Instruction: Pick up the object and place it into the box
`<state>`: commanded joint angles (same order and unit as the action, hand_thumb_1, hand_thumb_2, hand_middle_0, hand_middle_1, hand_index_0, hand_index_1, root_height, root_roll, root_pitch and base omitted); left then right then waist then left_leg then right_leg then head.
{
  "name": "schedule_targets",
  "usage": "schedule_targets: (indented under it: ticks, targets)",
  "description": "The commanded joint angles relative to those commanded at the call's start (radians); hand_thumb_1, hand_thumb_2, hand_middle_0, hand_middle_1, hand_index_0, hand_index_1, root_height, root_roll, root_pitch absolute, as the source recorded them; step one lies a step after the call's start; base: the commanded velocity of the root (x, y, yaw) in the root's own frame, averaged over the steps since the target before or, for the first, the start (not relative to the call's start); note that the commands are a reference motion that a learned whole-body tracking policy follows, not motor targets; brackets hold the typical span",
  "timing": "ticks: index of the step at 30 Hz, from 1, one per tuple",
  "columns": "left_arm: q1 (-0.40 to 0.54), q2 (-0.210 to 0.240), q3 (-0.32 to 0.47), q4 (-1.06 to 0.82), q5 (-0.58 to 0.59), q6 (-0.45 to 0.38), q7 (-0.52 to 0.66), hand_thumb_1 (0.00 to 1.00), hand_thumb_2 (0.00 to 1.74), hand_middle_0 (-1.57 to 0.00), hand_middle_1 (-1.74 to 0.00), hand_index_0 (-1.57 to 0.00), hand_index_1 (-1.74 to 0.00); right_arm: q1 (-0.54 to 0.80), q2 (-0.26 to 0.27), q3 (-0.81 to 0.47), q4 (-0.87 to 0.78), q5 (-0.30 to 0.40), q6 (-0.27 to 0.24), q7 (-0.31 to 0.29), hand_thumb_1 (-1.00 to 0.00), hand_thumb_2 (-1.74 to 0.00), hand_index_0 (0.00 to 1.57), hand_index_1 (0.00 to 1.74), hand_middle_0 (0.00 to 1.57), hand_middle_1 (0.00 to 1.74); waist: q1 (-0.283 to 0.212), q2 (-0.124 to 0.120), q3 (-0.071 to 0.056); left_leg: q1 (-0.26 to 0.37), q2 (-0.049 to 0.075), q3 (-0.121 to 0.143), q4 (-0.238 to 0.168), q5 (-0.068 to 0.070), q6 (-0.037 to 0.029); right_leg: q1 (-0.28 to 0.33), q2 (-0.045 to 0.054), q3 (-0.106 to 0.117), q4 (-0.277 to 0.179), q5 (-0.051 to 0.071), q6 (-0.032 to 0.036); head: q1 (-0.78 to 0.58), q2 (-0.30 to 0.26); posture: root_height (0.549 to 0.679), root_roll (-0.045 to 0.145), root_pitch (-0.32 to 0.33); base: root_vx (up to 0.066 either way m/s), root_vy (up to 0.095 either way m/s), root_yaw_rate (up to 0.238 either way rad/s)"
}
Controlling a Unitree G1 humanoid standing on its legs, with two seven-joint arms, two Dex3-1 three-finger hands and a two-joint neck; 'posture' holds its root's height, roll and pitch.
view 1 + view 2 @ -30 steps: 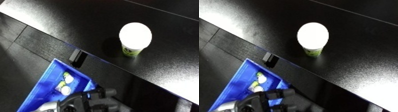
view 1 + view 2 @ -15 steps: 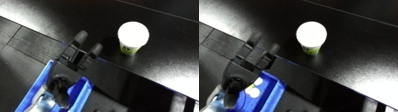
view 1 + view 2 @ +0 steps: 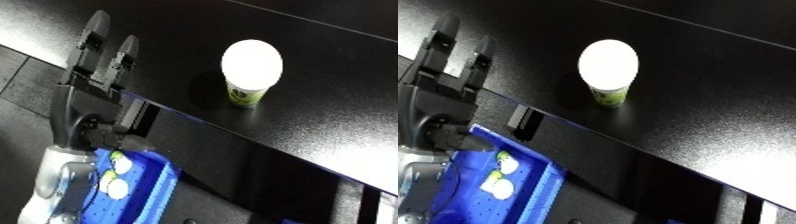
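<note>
A small cup point(image 3: 251, 71) with a round white lid and a green-printed side stands upright on the black table point(image 3: 346, 55). My left hand point(image 3: 86, 98) is raised at the left, over the table's near edge, fingers straight and apart from the cup, holding nothing. The cup is well to the right of the fingertips. Below the table edge sits the blue bin point(image 3: 165, 176), with two white and green cups point(image 3: 115, 186) lying inside it beside my white forearm. My right hand shows in neither view.
A small black block point(image 3: 523, 123) is fixed to the table's front edge just above the bin. Dark floor lies under the table at the lower right. The table top stretches far behind and to the right of the cup.
My left hand has risen from down by the bin to above the table's edge, its fingers now stretched out straight. The cup has not moved.
</note>
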<state>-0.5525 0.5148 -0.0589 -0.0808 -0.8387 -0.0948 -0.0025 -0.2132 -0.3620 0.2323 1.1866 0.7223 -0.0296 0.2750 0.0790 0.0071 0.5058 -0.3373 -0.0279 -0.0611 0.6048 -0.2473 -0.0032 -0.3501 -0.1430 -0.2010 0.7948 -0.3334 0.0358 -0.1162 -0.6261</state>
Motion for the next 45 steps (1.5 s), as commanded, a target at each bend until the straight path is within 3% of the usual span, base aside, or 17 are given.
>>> schedule_targets:
  ticks: [10,30,45]
  targets:
    - [-0.121,0.014,-0.115,0.107,0.128,0.048,0.108,0.0,0.0,0.0,0.0,0.0,0.0,-0.031,-0.009,0.029,0.007,-0.001,0.011,-0.013,0.0,0.0,0.0,0.0,0.0,0.0,-0.04,-0.006,0.009,-0.011,0.017,0.028,0.018,-0.003,0.0046,-0.023,0.0108,0.026,0.004,0.012,0.004,-0.029,0.021,0.638,0.024,-0.039,0.011,0.014,-0.086]
    - [-0.33,-0.033,-0.298,0.295,0.179,0.13,0.156,0.0,0.0,0.0,0.0,0.0,0.0,-0.075,-0.001,0.072,0.001,-0.002,0.028,-0.046,0.0,0.0,0.0,0.0,0.0,0.0,-0.107,-0.027,0.014,-0.046,0.031,0.072,0.076,-0.038,0.0185,-0.078,0.0278,0.065,0.02,0.024,0.0135,-0.089,0.048,0.634,0.02,-0.026,0.013,0.008,-0.086]
    - [-0.416,-0.073,-0.349,0.453,0.147,0.152,0.179,0.75,1.3,-1.18,-1.3,-1.18,-1.3,-0.092,0.0,0.087,-0.012,-0.007,0.013,-0.047,0.0,0.0,0.0,0.0,0.0,0.0,-0.145,-0.035,0.014,-0.047,0.04,0.092,0.1,-0.056,0.0242,-0.092,0.0345,0.079,0.027,0.025,0.0162,-0.139,0.069,0.632,0.021,-0.026,0.013,0.007,-0.058]
